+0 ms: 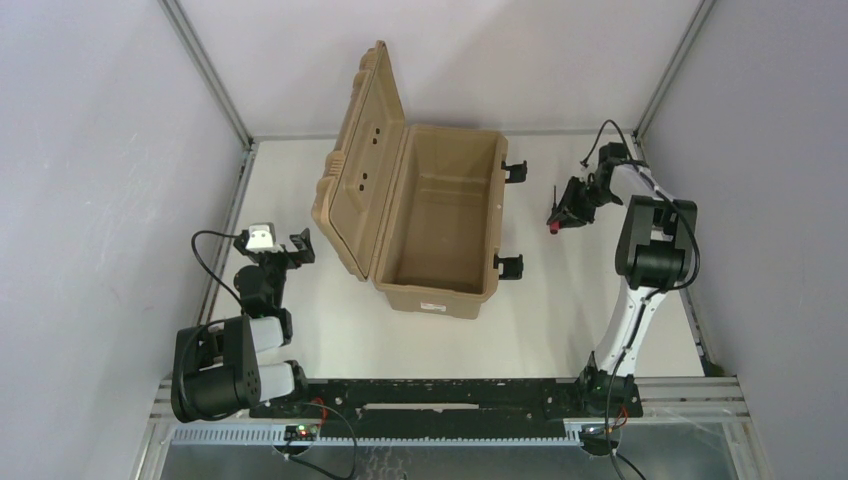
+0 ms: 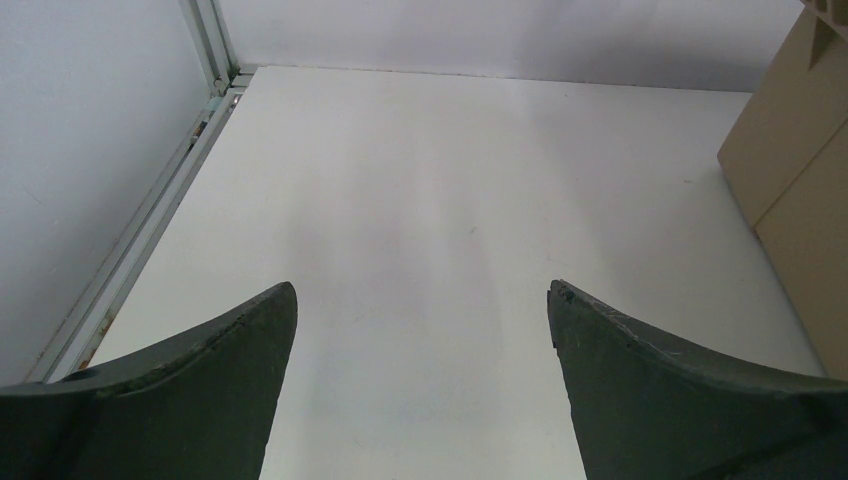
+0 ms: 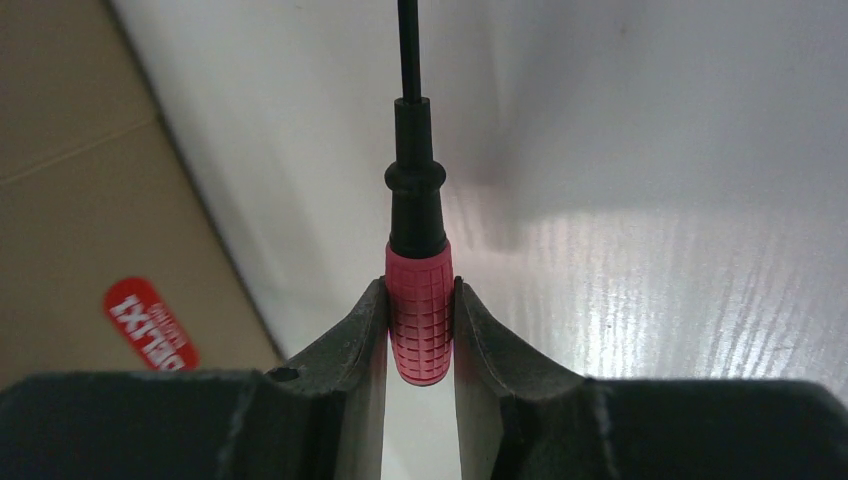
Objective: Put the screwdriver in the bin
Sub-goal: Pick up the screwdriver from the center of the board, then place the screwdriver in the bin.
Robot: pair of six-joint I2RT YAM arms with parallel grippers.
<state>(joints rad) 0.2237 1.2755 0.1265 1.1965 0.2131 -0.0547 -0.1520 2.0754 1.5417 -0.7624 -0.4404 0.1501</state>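
Right gripper [image 3: 418, 295]: jaws pinched on screwdriver [image 3: 414, 190] red handle, shaft pointing away from the fingers | screwdriver: outside bin [image 1: 437, 296], off its right side, not touching | bin: lid raised | left gripper [image 2: 422, 290]: jaws wide, left of bin

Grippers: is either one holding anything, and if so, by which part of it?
The right gripper holds the slim red-handled black-shafted screwdriver by the red handle, near its butt end. The left gripper is open and empty.
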